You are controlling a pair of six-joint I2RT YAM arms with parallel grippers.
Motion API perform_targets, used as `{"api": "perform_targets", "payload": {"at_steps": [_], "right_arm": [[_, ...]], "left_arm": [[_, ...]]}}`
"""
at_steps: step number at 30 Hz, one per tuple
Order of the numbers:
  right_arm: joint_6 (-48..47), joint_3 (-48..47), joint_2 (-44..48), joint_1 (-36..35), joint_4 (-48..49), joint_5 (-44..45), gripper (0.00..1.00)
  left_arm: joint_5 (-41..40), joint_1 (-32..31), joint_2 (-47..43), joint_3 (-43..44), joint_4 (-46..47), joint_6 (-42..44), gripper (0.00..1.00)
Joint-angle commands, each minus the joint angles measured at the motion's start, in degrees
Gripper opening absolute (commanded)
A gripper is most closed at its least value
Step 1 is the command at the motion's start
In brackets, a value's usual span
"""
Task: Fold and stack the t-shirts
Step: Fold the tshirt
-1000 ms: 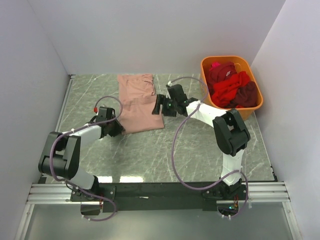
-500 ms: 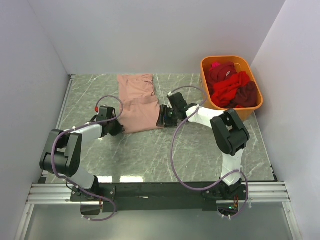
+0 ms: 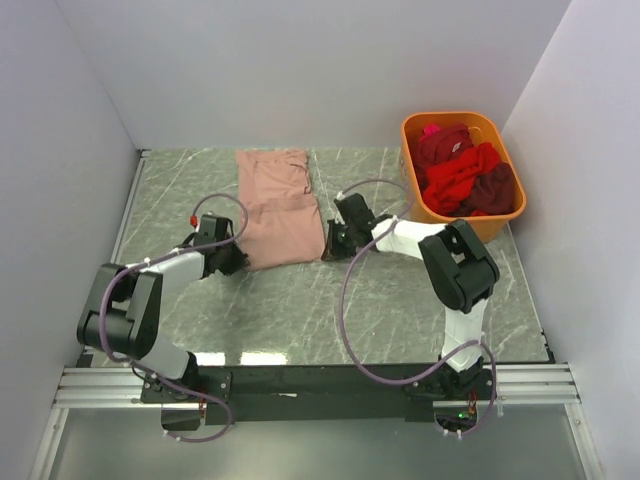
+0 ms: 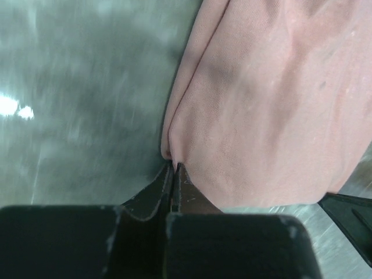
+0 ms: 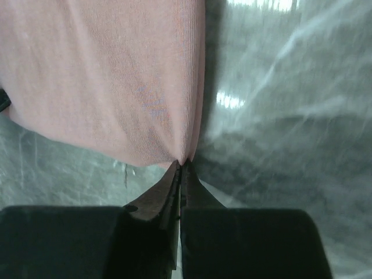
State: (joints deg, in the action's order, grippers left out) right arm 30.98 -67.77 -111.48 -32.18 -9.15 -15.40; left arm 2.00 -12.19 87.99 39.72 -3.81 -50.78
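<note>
A salmon-pink t-shirt [image 3: 276,205] lies folded into a long strip on the marble table, running away from the arms. My left gripper [image 3: 232,258] pinches its near left corner; in the left wrist view the jaws are shut with pink cloth [image 4: 256,104] caught at their tips [image 4: 174,167]. My right gripper [image 3: 334,243] pinches the near right corner, jaws shut on the fabric edge [image 5: 183,164], the shirt [image 5: 110,75] spreading up and left of them. Red, maroon and magenta t-shirts [image 3: 462,178] are heaped in the basket.
The orange plastic basket [image 3: 507,214] stands at the back right, close to the right wall. White walls enclose the table on three sides. The metal rail with both arm bases [image 3: 320,385] runs along the near edge.
The right gripper came down and toward me to the shirt's near right corner and shut on it. The left gripper closed on the near left corner and stayed in place.
</note>
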Motion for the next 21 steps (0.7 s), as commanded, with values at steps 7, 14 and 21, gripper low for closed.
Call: {"api": "perform_targets", "payload": {"at_steps": [7, 14, 21], "right_arm": [[2.41, 16.85, 17.5, -3.76, -0.51, 0.54, 0.0], [8.82, 26.45, 34.03, -7.54, -3.07, 3.0, 0.0], [6.12, 20.59, 43.54, -6.67, -4.82, 8.36, 0.0]], "left_arm": [[-4.73, -9.25, -15.63, -9.22, -16.65, -8.0, 0.01], [-5.25, -18.4, -34.08, -11.52, -26.32, -14.78, 0.01], [-8.67, -18.31, -39.56, -3.97, -28.79, -13.12, 0.01]]}}
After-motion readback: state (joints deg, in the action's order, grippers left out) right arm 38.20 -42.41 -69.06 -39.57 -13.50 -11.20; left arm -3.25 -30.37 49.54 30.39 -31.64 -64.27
